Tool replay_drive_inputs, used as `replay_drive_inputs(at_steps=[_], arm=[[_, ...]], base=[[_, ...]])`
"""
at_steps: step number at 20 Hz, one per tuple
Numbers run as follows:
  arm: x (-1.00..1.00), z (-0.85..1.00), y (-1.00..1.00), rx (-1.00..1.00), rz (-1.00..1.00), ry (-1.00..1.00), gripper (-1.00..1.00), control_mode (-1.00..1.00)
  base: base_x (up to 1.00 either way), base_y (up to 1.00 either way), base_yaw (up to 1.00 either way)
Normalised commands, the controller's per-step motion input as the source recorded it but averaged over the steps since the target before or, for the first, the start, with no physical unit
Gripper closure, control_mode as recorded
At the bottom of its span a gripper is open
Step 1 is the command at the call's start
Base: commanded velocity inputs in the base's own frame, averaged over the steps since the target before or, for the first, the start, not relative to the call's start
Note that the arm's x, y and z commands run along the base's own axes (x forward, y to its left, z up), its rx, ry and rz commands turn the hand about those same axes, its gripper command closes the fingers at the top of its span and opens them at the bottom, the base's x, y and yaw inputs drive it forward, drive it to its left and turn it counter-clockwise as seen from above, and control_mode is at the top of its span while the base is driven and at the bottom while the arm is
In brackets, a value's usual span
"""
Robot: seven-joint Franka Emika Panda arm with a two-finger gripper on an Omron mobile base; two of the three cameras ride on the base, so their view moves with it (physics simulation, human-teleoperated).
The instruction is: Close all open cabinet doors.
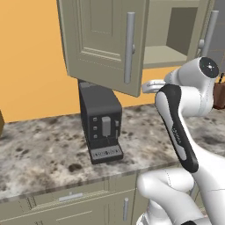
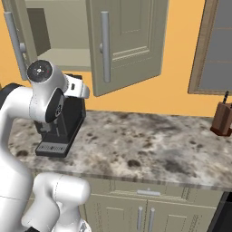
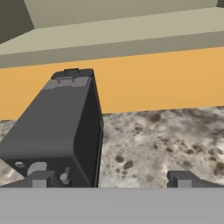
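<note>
Left base view shows both wall-cabinet doors wide open, so I'd say nothing's done yet. Using the black coffee machine point(image 1: 102, 123) on the granite counter point(image 1: 39, 149) as the landmark: the left cabinet door point(image 1: 103, 41) hangs right above and in front of it, swung out toward the room, with its silver bar handle point(image 1: 129, 47) just above the machine's top. The right cabinet door point(image 1: 210, 26) stands open further to the right of the machine, edge-on, so only its handle and a sliver show. Between them the cabinet shelf point(image 1: 165, 55) is bare.

The gripper point(image 3: 111, 180) hangs just over the machine's right side, under the cabinet's bottom edge, fingers spread wide with nothing between them.

Room-wise, it looks tight: the left door's lower corner sits close above the machine, and the arm's wrist is parked right between the two doors. I'd guess the hand needs to come out and up around the door's outer face to push it. To the right of the machine the counter is free up to a knife block point(image 2: 223, 118).
</note>
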Motion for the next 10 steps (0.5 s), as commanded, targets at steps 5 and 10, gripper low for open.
replay_drive_inputs(at_steps=[5,10], arm=[[0.00,0.00,0.00,0.00,0.00,0.00,-1.00,-1.00],[0.00,0.00,0.00,0.00,0.00,0.00,-1.00,-1.00]], base=[[0.00,0.00,0.00],[0.00,0.00,0.00]])
